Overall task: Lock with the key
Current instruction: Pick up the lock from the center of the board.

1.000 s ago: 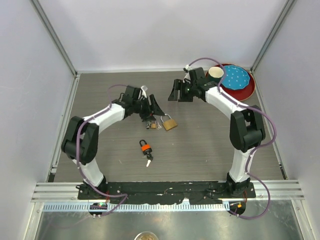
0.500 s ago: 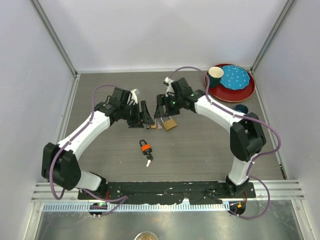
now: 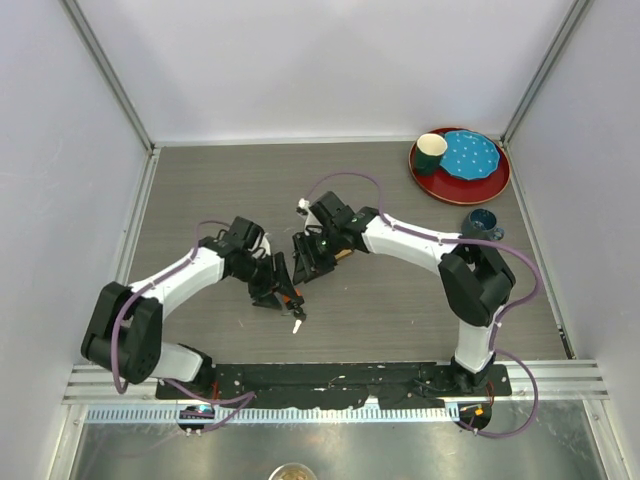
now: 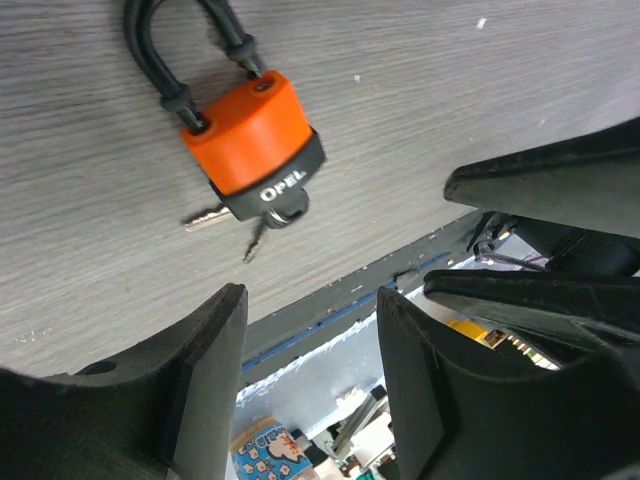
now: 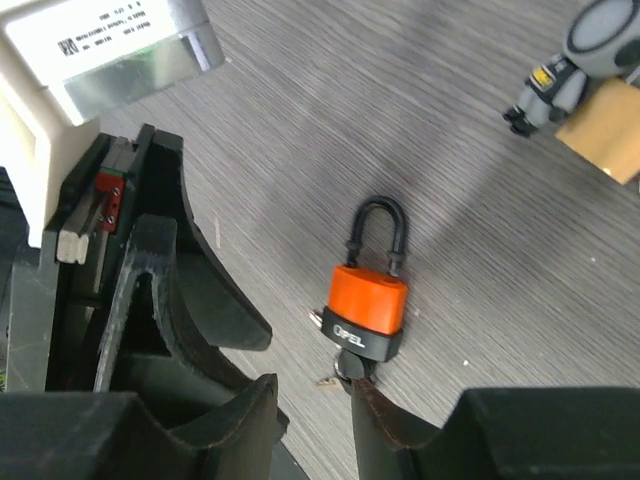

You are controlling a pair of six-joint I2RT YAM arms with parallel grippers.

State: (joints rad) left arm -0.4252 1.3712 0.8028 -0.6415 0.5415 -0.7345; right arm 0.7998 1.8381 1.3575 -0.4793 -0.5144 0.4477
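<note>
While the left gripper [image 4: 310, 300], jaws wide & empty, hangs just left of the orange padlock [image 4: 250, 150], the lock lies flat on the table [image 3: 200, 200], shackle [image 4: 148, 66] away from the robot, key [image 4: 283, 208] toward it. Right gripper [image 5: 312, 390], narrower but empty too, hovers just beyond the shackle, so left looks nearer the key.

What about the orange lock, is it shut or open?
Open. On the orange lock, only one end of the black loop sits inside the body, in the left wrist view.

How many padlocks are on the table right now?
2. The orange padlock lies flat on the table; the brass padlock shows partly at the right wrist view's top-right edge. More could be hidden.
</note>
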